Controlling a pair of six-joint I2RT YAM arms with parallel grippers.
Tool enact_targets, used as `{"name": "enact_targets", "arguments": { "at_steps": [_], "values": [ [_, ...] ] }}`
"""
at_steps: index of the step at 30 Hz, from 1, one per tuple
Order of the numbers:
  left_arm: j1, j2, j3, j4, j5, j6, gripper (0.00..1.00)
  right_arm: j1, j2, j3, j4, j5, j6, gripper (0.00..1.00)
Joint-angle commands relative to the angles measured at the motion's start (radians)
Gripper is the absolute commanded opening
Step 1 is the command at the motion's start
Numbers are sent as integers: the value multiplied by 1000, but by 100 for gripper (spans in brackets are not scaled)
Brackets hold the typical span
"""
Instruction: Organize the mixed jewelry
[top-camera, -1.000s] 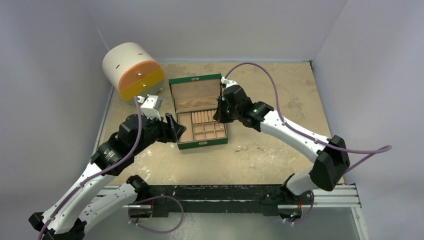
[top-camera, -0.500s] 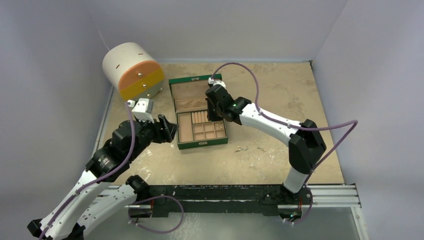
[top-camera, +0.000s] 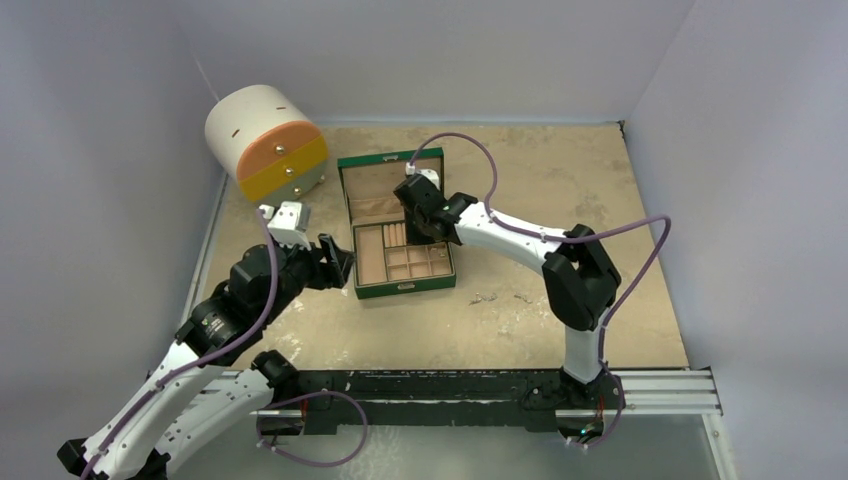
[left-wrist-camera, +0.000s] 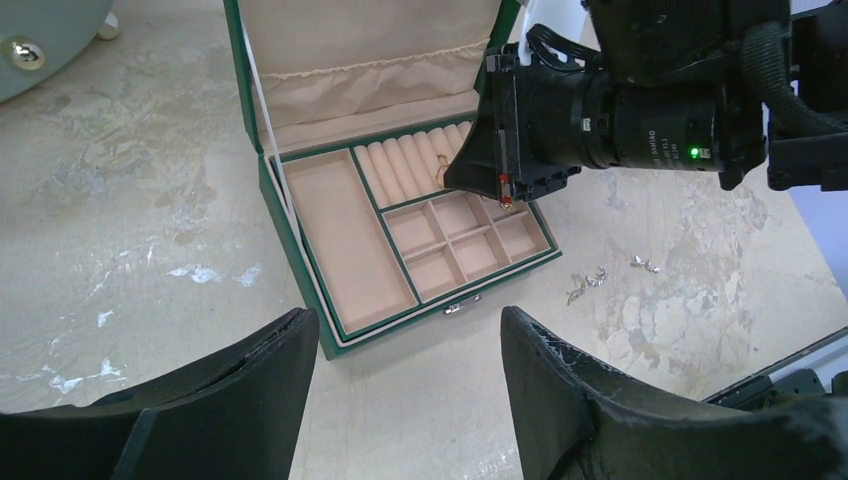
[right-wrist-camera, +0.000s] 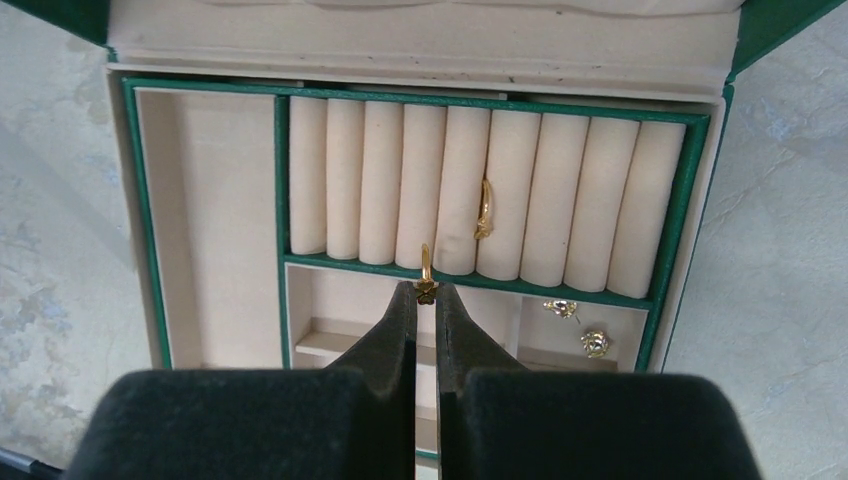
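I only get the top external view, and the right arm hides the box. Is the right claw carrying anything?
Observer: Yes. The right claw is shut on a held gold ring, at the near edge of the ring rolls in the green jewelry box.
Operator: Anything in those rolls already?
Observer: A second gold ring sits between two rolls, just right of the held one.
Operator: And the small compartments?
Observer: The one by the rolls' right end holds an earring and a rounder earring.
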Motion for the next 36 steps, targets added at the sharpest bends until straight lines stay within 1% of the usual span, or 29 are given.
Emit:
{"name": "enact_targets", "arguments": {
  "at_steps": [1, 9, 36],
  "values": [
    [-1, -6, -1, 54, -13, 26, 67, 6, 1, 54, -44, 57, 43, 0],
    [-1, -10, -1, 54, -14, 26, 67, 6, 33, 79, -64, 74, 70, 0],
    [-1, 0, -1, 49, -31, 24, 68, 6, 153, 113, -45, 55, 115, 0]
  ]
}}
